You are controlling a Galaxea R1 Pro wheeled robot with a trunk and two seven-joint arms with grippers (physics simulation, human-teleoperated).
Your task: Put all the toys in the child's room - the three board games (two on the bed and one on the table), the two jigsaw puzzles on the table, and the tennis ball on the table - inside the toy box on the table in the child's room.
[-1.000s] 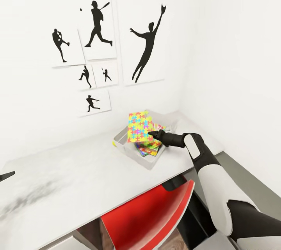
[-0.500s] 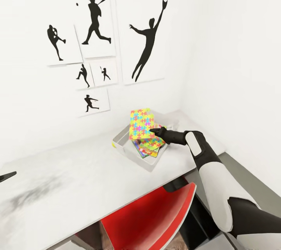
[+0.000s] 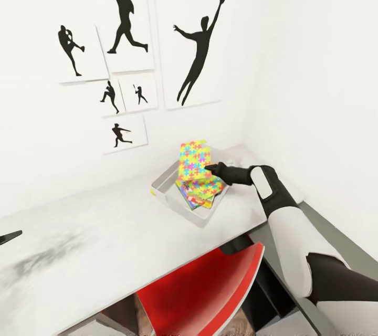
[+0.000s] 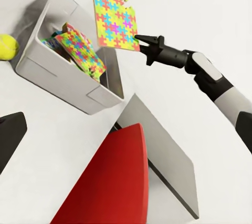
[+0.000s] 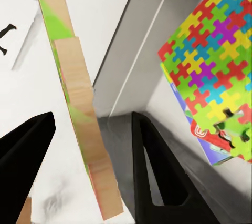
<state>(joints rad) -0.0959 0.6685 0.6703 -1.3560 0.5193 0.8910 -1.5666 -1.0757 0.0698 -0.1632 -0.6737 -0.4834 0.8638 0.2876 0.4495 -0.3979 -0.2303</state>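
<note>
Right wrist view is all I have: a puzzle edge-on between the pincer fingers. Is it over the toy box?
Observer: Yes. In the head view the jigsaw puzzle stands upright over the toy box, with the right pincer at its edge.
Operator: Is the tennis ball in?
Observer: No. The left wrist view shows the tennis ball on the table, outside the box beside its wall.
Operator: Anything near the table's front?
Observer: A red chair sits at the near edge.
</note>
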